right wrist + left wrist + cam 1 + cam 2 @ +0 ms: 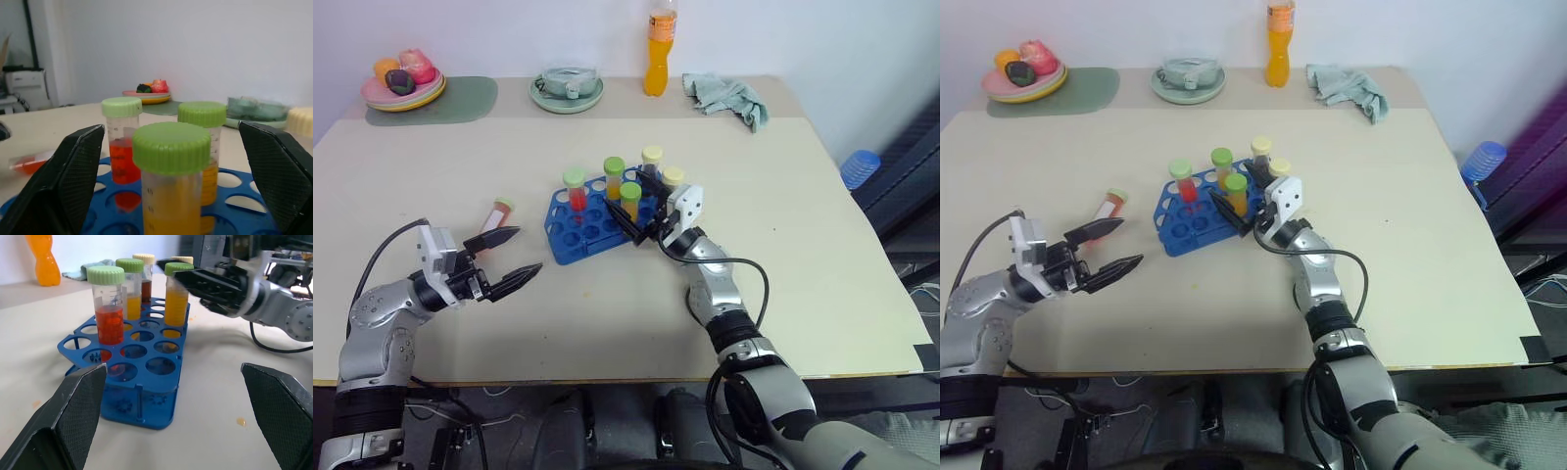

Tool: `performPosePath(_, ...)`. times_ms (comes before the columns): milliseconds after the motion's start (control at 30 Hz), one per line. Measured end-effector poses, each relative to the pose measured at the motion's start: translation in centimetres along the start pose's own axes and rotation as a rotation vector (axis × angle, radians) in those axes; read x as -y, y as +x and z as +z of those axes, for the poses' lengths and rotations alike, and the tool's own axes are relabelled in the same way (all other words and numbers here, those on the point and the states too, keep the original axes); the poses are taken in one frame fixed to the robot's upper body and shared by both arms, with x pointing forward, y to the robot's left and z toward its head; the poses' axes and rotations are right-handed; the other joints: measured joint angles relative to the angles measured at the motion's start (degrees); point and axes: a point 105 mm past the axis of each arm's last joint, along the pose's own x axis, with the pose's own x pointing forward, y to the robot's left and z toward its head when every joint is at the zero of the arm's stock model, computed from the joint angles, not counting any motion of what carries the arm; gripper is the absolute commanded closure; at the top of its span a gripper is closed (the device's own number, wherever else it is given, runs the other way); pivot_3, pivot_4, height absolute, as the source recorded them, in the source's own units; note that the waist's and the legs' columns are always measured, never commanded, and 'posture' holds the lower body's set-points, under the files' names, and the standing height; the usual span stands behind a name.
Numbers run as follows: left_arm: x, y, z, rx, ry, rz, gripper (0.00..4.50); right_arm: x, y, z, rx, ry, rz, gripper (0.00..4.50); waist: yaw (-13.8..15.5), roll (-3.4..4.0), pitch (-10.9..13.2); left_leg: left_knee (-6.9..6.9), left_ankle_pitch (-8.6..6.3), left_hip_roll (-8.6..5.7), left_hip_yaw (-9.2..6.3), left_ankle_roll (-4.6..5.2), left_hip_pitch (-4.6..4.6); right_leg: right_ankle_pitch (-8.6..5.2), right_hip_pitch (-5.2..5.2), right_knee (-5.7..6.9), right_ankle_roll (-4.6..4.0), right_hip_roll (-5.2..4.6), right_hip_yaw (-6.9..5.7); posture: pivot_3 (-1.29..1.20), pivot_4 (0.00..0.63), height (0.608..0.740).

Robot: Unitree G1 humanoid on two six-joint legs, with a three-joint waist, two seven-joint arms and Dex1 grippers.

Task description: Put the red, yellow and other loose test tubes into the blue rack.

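- The bench (pixel 783 274) is pale beige, with wide bare room in front of and to the right of the work; its front edge runs just behind both arms.
- The blue rack (pixel 582 230) sits mid-bench, turned at an angle, with most of its round holes unfilled.
- Five tubes stand upright in the rack: a green-capped red tube (pixel 575 191), two green-capped yellow tubes (pixel 614 178) and (pixel 630 201), and two cream-capped tubes at the rear (pixel 652 159).
- The right end effector (pixel 641 220) is at the rack's right side with its fingers spread wide on either side of the near yellow tube and holding nothing.
- The left end effector (pixel 509 257) hovers left of the rack, fingers spread wide and empty.
- One loose tube (pixel 495 217) with reddish liquid and a pale cap lies on its side on the bench, left of the rack, just beyond the left end effector's far finger.
- Along the far edge stand a fruit plate (pixel 403 90), a green dish (pixel 567 88), an orange bottle (pixel 658 54) and a cloth (pixel 729 96), well apart from the rack.
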Motion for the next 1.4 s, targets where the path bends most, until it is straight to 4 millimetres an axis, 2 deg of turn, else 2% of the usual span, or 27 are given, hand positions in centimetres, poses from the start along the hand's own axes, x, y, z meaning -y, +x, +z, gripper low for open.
performPosePath(167,-0.8,0.4,0.5,0.041,-0.033,0.072,0.00,-0.4,-2.2,0.0,-0.076,-0.029,0.052,0.06,0.10,-0.01,0.00,0.01,0.00,-0.01,-0.06,0.01,0.00,0.00,0.01,-0.01,0.00,-0.01,0.01,0.00,0.150,0.740)
performPosePath(267,-1.7,0.9,1.2,0.087,-0.067,0.164,0.00,-0.5,-4.2,0.1,-0.148,-0.041,0.083,0.06,0.20,-0.01,-0.01,0.01,-0.01,-0.01,-0.11,0.02,-0.01,0.00,0.03,-0.02,0.00,-0.02,0.00,0.00,0.150,0.740)
performPosePath(467,-5.2,1.2,4.2,0.175,-0.119,0.429,0.00,0.2,-8.1,1.7,-0.297,-0.066,0.123,0.06,0.24,-0.04,-0.02,0.03,-0.02,-0.02,-0.14,0.03,0.01,0.00,0.05,-0.01,0.00,-0.03,0.01,0.00,0.150,0.740)
performPosePath(633,-7.3,1.0,3.9,0.016,-0.212,0.683,0.00,0.4,-10.0,3.5,-0.401,-0.077,0.194,0.06,0.27,-0.08,0.00,0.04,-0.02,-0.03,-0.17,0.04,0.02,0.00,0.06,-0.01,0.00,-0.02,0.02,0.00,0.150,0.740)
performPosePath(700,-8.0,1.1,4.2,-0.077,-0.239,0.780,0.00,1.0,-9.8,5.4,-0.401,-0.091,0.208,0.06,0.39,-0.16,0.01,0.07,-0.02,-0.03,-0.19,0.04,0.02,0.00,0.08,-0.01,0.01,-0.02,0.01,0.00,0.150,0.740)
performPosePath(767,-8.6,1.6,4.7,-0.171,-0.270,0.834,0.00,1.4,-8.4,7.6,-0.354,-0.117,0.222,0.06,0.33,-0.17,0.02,0.09,-0.02,-0.04,-0.20,0.04,0.03,0.00,0.08,0.02,0.01,0.01,0.01,0.00,0.150,0.740)
performPosePath(867,-9.0,2.7,4.7,-0.379,-0.359,0.815,0.00,1.2,-6.3,10.6,-0.277,-0.173,0.263,0.06,0.53,-0.19,0.02,0.07,-0.01,-0.04,-0.21,0.02,0.01,0.00,0.06,0.00,0.01,0.05,-0.02,0.00,0.150,0.740)
performPosePath(933,-8.7,3.2,4.5,-0.509,-0.433,0.764,0.00,0.8,-5.5,11.8,-0.240,-0.193,0.288,0.06,0.61,-0.19,0.02,0.03,-0.02,-0.06,-0.18,0.03,0.01,-0.01,0.06,-0.07,0.02,0.02,-0.01,0.00,0.150,0.740)
performPosePath(1133,-8.3,4.6,3.3,-0.703,-0.535,0.707,0.00,0.7,-4.3,12.9,-0.204,-0.224,0.295,0.06,1.41,-0.21,0.03,0.06,-0.01,-0.06,-0.11,0.02,-0.03,-0.01,-0.01,-0.04,0.02,0.04,-0.01,0.00,0.150,0.740)
performPosePath(1400,-10.9,4.1,3.1,-0.845,-0.592,0.816,0.00,0.8,-3.7,12.9,-0.185,-0.246,0.267,0.06,1.94,-0.26,0.06,0.09,-0.01,-0.09,0.05,0.02,-0.10,-0.01,-0.06,-0.05,0.03,0.03,-0.03,0.00,0.150,0.740)
